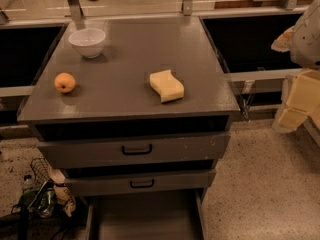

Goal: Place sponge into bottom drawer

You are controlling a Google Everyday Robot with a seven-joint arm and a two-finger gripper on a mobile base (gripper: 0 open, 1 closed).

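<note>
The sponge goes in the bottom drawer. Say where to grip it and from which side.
Come straight down from above: the sponge lies flat on the cabinet top, sides free. Closing across its short width at mid-length is probably best. The end effector is off to the right of that top.

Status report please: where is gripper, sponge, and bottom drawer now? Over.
Gripper at right edge, beside the cabinet, not over it. Sponge lies on cabinet top, untouched. Bottom drawer pulled open, below. Orange, white bowl at left, out of path.
</note>
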